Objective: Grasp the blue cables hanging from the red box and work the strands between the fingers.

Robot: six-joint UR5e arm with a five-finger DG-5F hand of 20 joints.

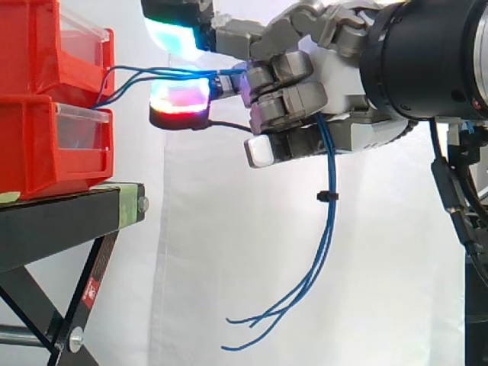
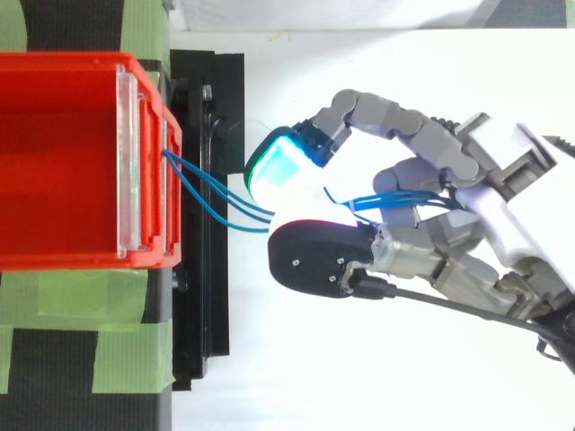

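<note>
Thin blue cables (image 1: 329,191) leave the front of the upper red bin (image 1: 46,53), run level to my hand (image 1: 335,133), pass through it and hang down with loose ends below. A small black tie binds them midway. In the top view the blue cables (image 2: 216,199) fan out from the red bin (image 2: 72,162) towards my hand (image 2: 449,242). The fingers are curled round the strands, with glowing pads (image 1: 179,103) just right of the bin front.
Two red bins are stacked on a black stand (image 1: 69,217) with green tape (image 2: 126,346) along its edge. A white curtain hangs behind. The arm comes in from the right.
</note>
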